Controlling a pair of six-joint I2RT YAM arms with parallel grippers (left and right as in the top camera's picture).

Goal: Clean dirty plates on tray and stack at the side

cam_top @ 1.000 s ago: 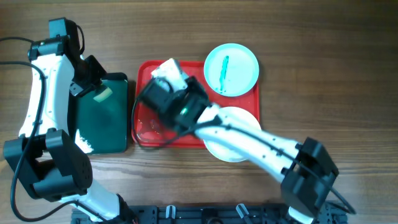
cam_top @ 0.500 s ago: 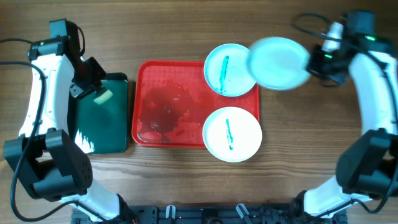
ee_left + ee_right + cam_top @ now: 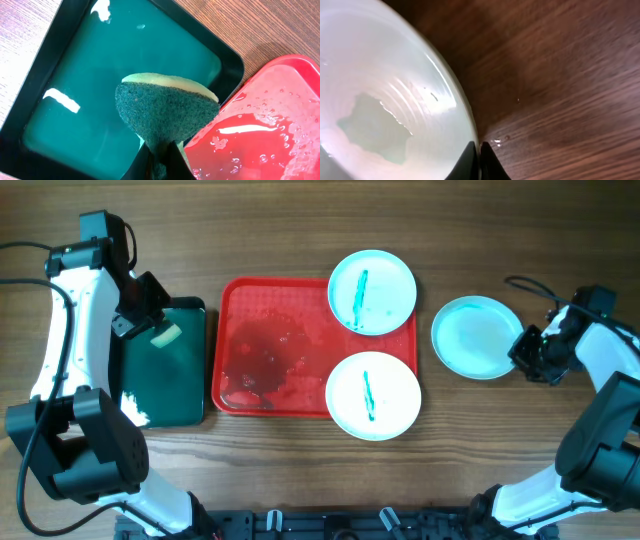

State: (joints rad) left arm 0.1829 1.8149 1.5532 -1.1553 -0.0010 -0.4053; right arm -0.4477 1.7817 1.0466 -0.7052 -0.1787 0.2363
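Note:
Two plates with teal smears, one at the back and one at the front, sit on the right end of the red tray, overhanging its rim. A third plate, with no smear on it, lies on the table right of the tray. My right gripper is shut on its right rim; in the right wrist view the jaws pinch the edge of that plate. My left gripper is shut on a green-and-yellow sponge above the dark green tray.
The dark green tray with a black rim holds liquid and stands left of the red tray, whose wet floor glistens. A cable loops over the table behind the right arm.
My right arm has swung from over the red tray out to the right and brought the unsmeared plate down onto the table. The left arm and sponge have not moved.

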